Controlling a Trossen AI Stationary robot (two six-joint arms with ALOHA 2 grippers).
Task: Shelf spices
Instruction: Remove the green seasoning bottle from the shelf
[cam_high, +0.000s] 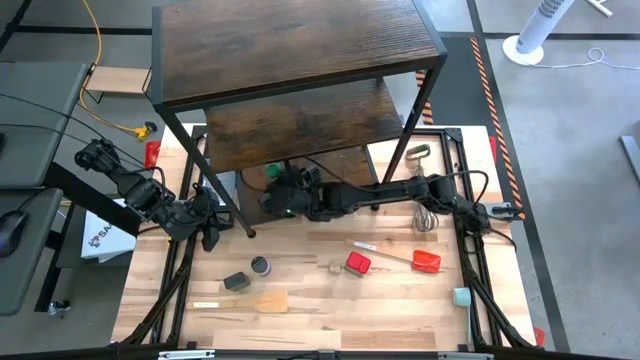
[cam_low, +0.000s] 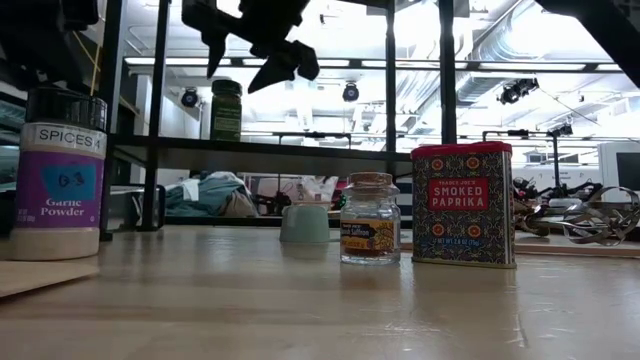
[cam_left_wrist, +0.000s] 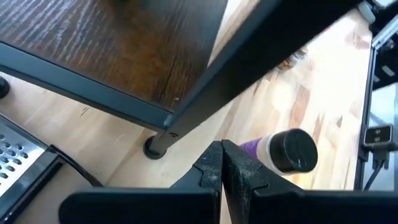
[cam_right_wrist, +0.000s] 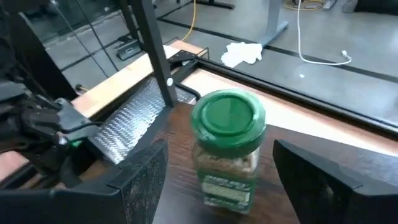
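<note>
Seen from overhead, a large shelf (cam_high: 300, 50) of dark wood boards in a thin black frame stood at the twelve o'clock side of a pale wooden bench (cam_high: 320, 310). The right arm reached under it toward nine o'clock, its right end effector (cam_high: 280, 192) over a lower board. The right wrist view showed what sat there: a green-lidded spice jar (cam_right_wrist: 227, 149) standing upright on the dark board, between the two widely spread fingers (cam_right_wrist: 140, 180), neither touching it. The low view showed that jar from the side on the shelf board, with the spread end effector above it.

The left end effector (cam_high: 208, 228) waited near the shelf's front leg at about nine o'clock. Its wrist view showed the fingers pressed together, holding nothing, with a dark-lidded jar (cam_left_wrist: 287, 150) standing beyond them on the bench.

Toward six o'clock stood the rest: a red paprika tin (cam_high: 358, 263), a tiny pale jar (cam_high: 335, 267) beside it, and a dark jar (cam_high: 236, 282). The low view alone let the labels be read, "Smoked Paprika" and "Garlic Powder". A red spatula (cam_high: 424, 261) lay toward four o'clock.
</note>
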